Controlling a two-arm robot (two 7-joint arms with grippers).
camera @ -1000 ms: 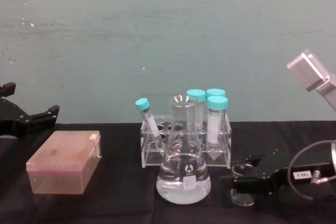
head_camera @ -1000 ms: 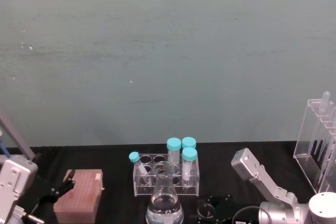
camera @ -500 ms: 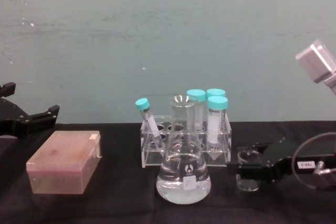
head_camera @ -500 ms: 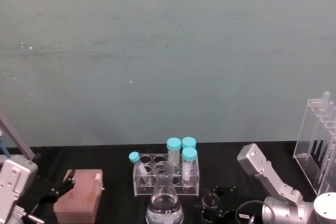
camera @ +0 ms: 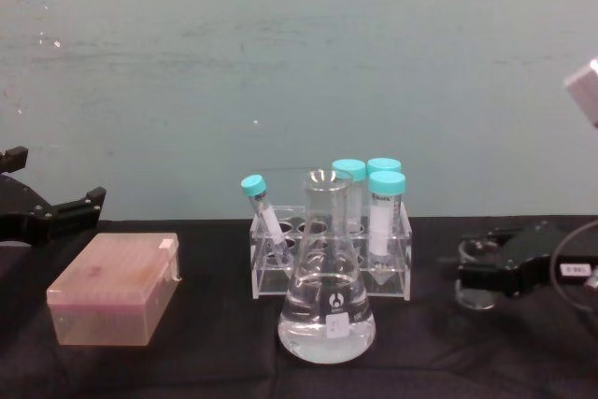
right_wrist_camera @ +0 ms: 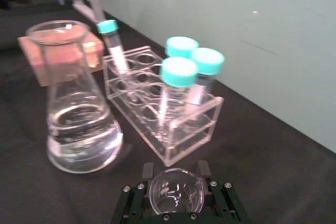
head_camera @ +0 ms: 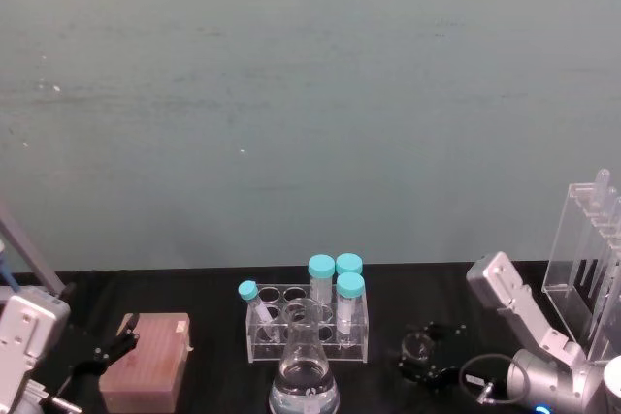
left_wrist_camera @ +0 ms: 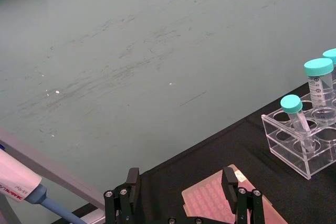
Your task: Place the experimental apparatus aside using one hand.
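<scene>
Nearest, a conical flask (camera: 327,310) of clear liquid stands on the black surface (camera: 187,362). To its right, the right tool (camera: 476,277) is clamped around a small upright glass beaker (right_wrist_camera: 177,191). Behind the flask sits a tube rack (camera: 329,259). At far left, the left tool (left_wrist_camera: 181,184) hangs open by a pink box (camera: 114,289). A tall acrylic stand (head_camera: 585,269) rises at far right.

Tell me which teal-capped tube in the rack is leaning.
The slim tube at the rack's left end; the other three stand upright at its right end.
</scene>
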